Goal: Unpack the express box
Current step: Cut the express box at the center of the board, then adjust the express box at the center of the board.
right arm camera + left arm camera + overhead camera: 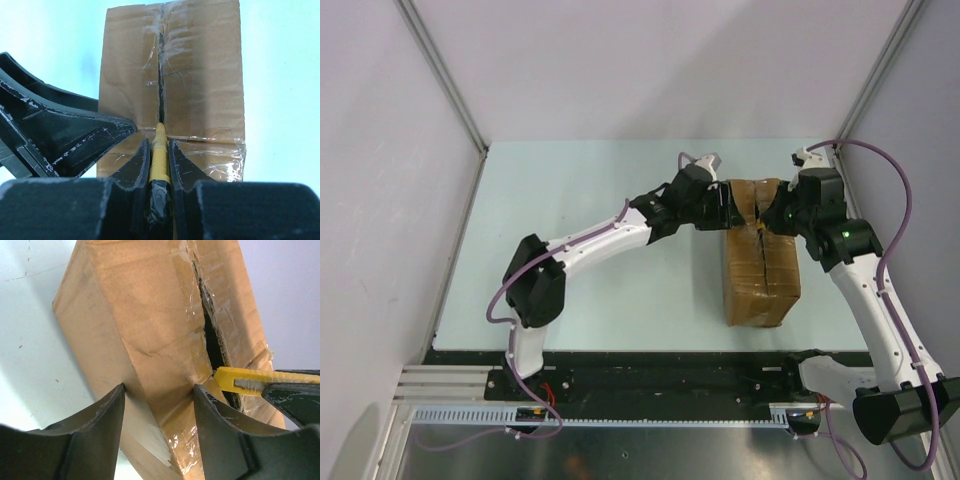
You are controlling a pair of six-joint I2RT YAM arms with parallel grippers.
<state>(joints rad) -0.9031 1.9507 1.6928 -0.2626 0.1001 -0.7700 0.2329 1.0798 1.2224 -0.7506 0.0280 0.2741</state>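
The express box (pixel 761 268) lies on the desk (pixel 590 190) right of centre, its far end hidden between both claws in the top view. The right claw (pixel 160 145) is clenched on a yellow knife (pixel 160 152) whose tip vanishes into the split taped seam, the blade unseen. The left claw (pixel 159 390) stands spread at the box's end, seemingly straddling an edge, though contact is unclear.

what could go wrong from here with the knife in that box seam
The yellow utility knife in the right gripper sits in the split tape seam of the brown cardboard box, right beside a finger of the left gripper: a slip might strike it. The blade tip is hidden inside the gap, so it may nick whatever is packed.
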